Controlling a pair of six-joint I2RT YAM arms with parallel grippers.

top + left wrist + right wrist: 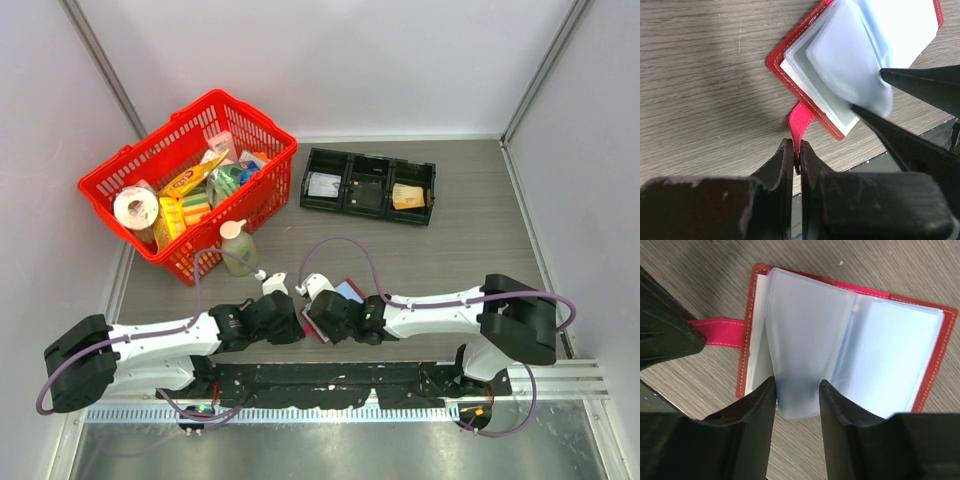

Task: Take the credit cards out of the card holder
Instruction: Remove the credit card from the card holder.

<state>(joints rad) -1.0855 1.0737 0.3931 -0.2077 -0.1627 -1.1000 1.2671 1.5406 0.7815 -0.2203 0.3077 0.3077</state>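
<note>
Now the card holder (747, 340) lies open on the table (700, 75), its snap tab (801, 122) pinned by the closed left tool (796, 150); the right tool (797, 390) straddles a clear sleeve (800, 330), grip uncertain. Next, it must catch a card edge

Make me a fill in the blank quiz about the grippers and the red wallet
The left gripper is shut on the card holder's red ____.
The right gripper has a finger on each side of a clear ____.
The card holder lies ____ on the table.
Missing: tab; sleeve; open.
</note>
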